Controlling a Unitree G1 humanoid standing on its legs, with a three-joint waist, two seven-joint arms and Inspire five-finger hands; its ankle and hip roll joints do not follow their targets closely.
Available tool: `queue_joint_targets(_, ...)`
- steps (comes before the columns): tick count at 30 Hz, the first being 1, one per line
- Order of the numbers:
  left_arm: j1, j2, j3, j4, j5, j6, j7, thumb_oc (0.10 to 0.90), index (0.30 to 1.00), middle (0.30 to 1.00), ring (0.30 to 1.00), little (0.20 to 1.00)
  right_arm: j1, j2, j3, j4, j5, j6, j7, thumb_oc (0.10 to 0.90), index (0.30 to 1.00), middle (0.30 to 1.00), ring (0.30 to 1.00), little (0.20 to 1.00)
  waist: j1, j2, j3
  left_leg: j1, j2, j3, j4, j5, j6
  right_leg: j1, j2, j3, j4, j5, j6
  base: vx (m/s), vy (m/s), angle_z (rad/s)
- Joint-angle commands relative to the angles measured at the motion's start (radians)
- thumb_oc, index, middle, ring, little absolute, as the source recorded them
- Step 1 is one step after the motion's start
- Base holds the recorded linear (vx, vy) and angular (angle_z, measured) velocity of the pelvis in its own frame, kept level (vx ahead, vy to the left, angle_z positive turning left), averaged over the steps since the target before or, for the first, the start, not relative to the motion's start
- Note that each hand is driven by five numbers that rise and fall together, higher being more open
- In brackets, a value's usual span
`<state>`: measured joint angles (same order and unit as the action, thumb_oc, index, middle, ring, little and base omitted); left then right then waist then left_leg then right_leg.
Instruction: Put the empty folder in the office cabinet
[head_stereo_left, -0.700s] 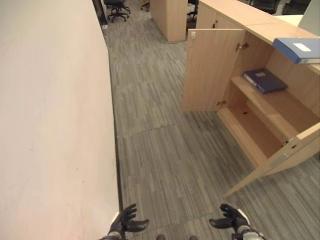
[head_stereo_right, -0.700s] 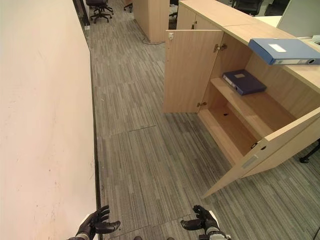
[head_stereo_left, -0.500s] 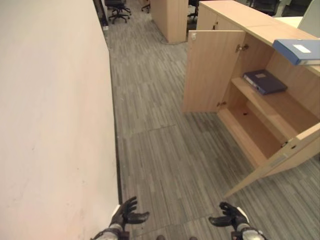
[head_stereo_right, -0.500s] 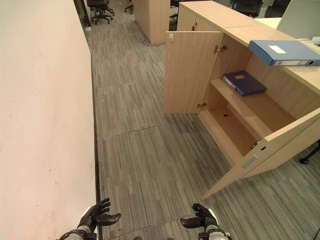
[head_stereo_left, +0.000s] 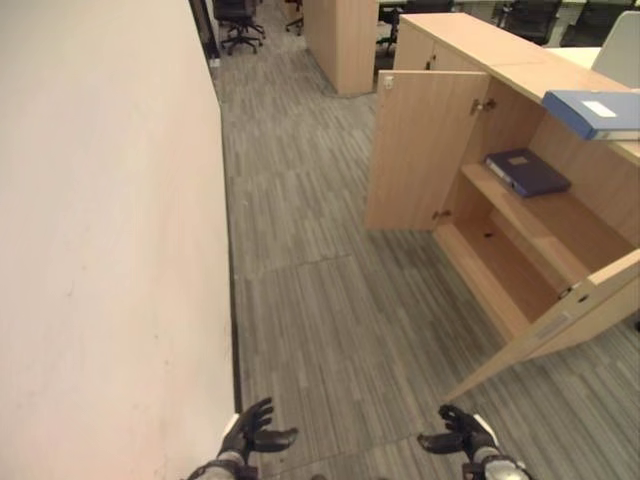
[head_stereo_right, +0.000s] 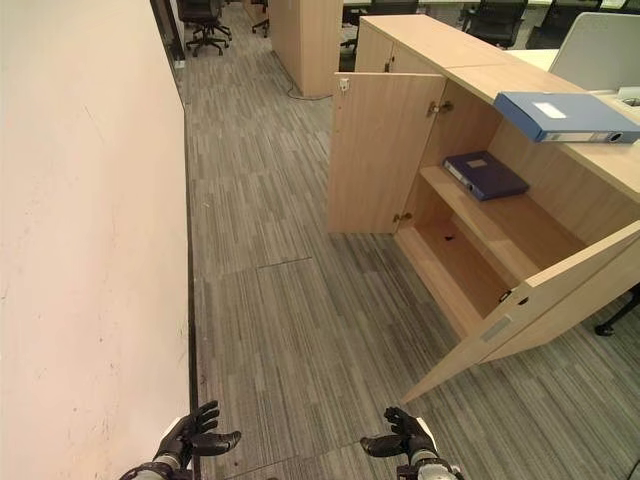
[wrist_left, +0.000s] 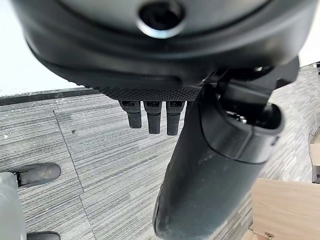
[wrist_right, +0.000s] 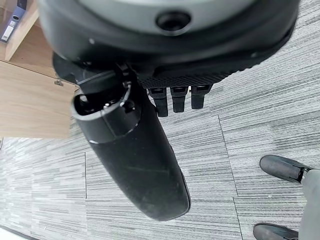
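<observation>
- light wooden office cabinet (head_stereo_right: 520, 225), low, two doors swung open; one door (head_stereo_right: 375, 150) stands upright at the far end, the nearer door (head_stereo_right: 530, 305) angles out over the floor.
- dark blue flat folder (head_stereo_right: 485, 175), lying flat on the cabinet's upper inner shelf, toward the far end beside the upright door.
- lighter blue ring-binder folder (head_stereo_right: 565, 115) with a white label, lying flat on the cabinet's top surface, above the shelf that carries the dark folder.
- lower shelf (head_stereo_right: 455, 270) of the cabinet, bare wood.
- grey striped carpet floor (head_stereo_right: 290, 290), running from the cabinet across to the wall.
- pale cream wall (head_stereo_right: 90, 250), opposite the cabinet's open front.
- black office chair (head_stereo_right: 205, 20), far down the aisle past the cabinet.
- left hand (head_stereo_left: 250, 436), dark, well apart from the cabinet near the wall, high over the carpet; fingers loosely spread and slightly bent, thumb out, holding nothing.
- right hand (head_stereo_left: 458, 435), dark with a white cover on its back, on the cabinet's side, short of the nearer door; fingers relaxed and apart, holding nothing.
</observation>
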<state>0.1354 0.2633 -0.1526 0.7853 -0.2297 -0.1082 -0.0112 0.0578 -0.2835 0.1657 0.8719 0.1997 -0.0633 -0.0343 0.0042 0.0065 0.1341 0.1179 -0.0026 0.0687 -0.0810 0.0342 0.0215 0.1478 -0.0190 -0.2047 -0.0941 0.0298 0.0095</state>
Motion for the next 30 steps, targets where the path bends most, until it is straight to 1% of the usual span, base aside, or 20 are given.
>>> queue_joint_targets(1, -0.097, 0.041, -0.001, 0.006, 0.000, -0.057, -0.002, 0.800, 0.900, 0.900, 0.900, 0.900, -0.084, -0.040, 0.002, 0.006, 0.013, -0.059, -0.010, 0.800, 0.900, 0.900, 0.900, 0.900, 0.007, -0.014, -0.004, 0.019, 0.101, -0.022, -0.006, -0.075, -0.096, 0.041, -0.102, 0.001, 0.009, -0.092, 0.109, 0.00, 0.000, 0.00)
queue_joint_targets(13, -0.102, 0.042, -0.003, 0.007, 0.002, -0.055, 0.002, 0.800, 0.900, 0.900, 0.900, 0.900, -0.079, -0.037, -0.006, -0.011, 0.022, -0.061, -0.011, 0.800, 0.900, 0.900, 0.900, 0.900, 0.003, -0.012, 0.001, 0.009, 0.103, -0.030, -0.006, -0.069, -0.102, 0.039, -0.098, -0.002, 0.011, -0.096, 0.107, 0.00, -0.004, 0.01)
queue_joint_targets(21, -0.120, 0.050, -0.004, 0.016, -0.003, -0.050, 0.000, 0.800, 0.900, 0.900, 0.900, 0.900, -0.064, -0.043, -0.018, -0.036, 0.034, -0.058, -0.005, 0.800, 0.900, 0.900, 0.900, 0.900, -0.005, -0.012, 0.004, -0.003, 0.122, -0.035, 0.016, -0.066, -0.118, 0.038, -0.079, -0.008, 0.030, -0.118, 0.087, 0.00, -0.070, 0.15)
queue_joint_targets(22, -0.118, 0.050, 0.000, 0.013, -0.011, -0.047, 0.000, 0.800, 0.900, 0.900, 0.900, 0.900, -0.068, -0.047, -0.016, -0.038, 0.032, -0.056, -0.002, 0.800, 0.900, 0.900, 0.900, 0.900, -0.006, -0.012, 0.011, -0.013, 0.133, -0.036, 0.045, -0.071, -0.121, 0.029, -0.074, -0.003, 0.053, -0.130, 0.078, -0.01, -0.089, 0.08)
queue_joint_targets(23, -0.119, 0.050, 0.000, 0.013, -0.011, -0.047, 0.000, 0.800, 0.900, 0.900, 0.900, 0.900, -0.068, -0.048, -0.016, -0.038, 0.032, -0.055, -0.002, 0.800, 0.900, 0.900, 0.900, 0.900, -0.006, -0.011, 0.010, -0.015, 0.133, -0.036, 0.048, -0.072, -0.121, 0.027, -0.074, -0.003, 0.055, -0.131, 0.078, -0.05, -0.118, 0.04)
queue_joint_targets(25, -0.116, 0.051, 0.006, 0.007, -0.021, -0.046, -0.001, 0.800, 0.900, 0.900, 0.900, 0.900, -0.069, -0.058, -0.010, -0.052, 0.023, -0.055, 0.007, 0.800, 0.900, 0.900, 0.900, 0.900, -0.006, -0.012, 0.032, -0.061, 0.144, -0.040, 0.148, -0.090, -0.129, 0.008, -0.065, 0.012, 0.094, -0.153, 0.057, -0.06, -0.101, 0.03)
queue_joint_targets(26, -0.116, 0.051, 0.006, 0.007, -0.021, -0.046, -0.001, 0.800, 0.900, 0.900, 0.900, 0.900, -0.069, -0.058, -0.010, -0.052, 0.023, -0.054, 0.007, 0.800, 0.900, 0.900, 0.900, 0.900, -0.007, -0.012, 0.031, -0.066, 0.144, -0.041, 0.154, -0.093, -0.130, 0.006, -0.064, 0.011, 0.095, -0.154, 0.056, -0.03, -0.087, 0.00)
queue_joint_targets(27, -0.111, 0.052, 0.009, -0.004, -0.029, -0.046, -0.004, 0.800, 0.900, 0.900, 0.900, 0.900, -0.067, -0.060, -0.010, -0.055, 0.024, -0.055, 0.011, 0.800, 0.900, 0.900, 0.900, 0.900, -0.006, -0.014, 0.040, -0.083, 0.145, -0.036, 0.195, -0.093, -0.138, 0.006, -0.059, 0.015, 0.101, -0.162, 0.047, -0.05, -0.080, -0.01)
queue_joint_targets(28, -0.108, 0.052, 0.010, -0.019, -0.034, -0.044, -0.006, 0.800, 0.900, 0.900, 0.900, 0.900, -0.067, -0.064, -0.010, -0.061, 0.023, -0.055, 0.012, 0.800, 0.900, 0.900, 0.900, 0.900, -0.001, -0.015, 0.056, -0.113, 0.140, -0.047, 0.257, -0.088, -0.144, 0.006, -0.058, 0.021, 0.107, -0.166, 0.038, -0.09, -0.174, -0.02)
queue_joint_targets(29, -0.110, 0.047, 0.009, -0.021, -0.044, -0.045, -0.009, 0.800, 0.900, 0.900, 0.900, 0.900, -0.074, -0.072, -0.006, -0.060, 0.020, -0.055, 0.011, 0.800, 0.900, 0.900, 0.900, 0.900, 0.011, -0.025, 0.085, -0.189, 0.129, -0.085, 0.392, -0.033, -0.150, 0.007, -0.059, 0.031, 0.117, -0.167, 0.020, -0.08, -0.131, 0.03)
queue_joint_targets(30, -0.111, 0.047, 0.009, -0.020, -0.044, -0.045, -0.009, 0.800, 0.900, 0.900, 0.900, 0.900, -0.075, -0.072, -0.006, -0.060, 0.020, -0.055, 0.011, 0.800, 0.900, 0.900, 0.900, 0.900, 0.009, -0.024, 0.084, -0.195, 0.129, -0.088, 0.399, -0.036, -0.151, 0.005, -0.057, 0.028, 0.118, -0.168, 0.020, -0.03, -0.170, 0.05)
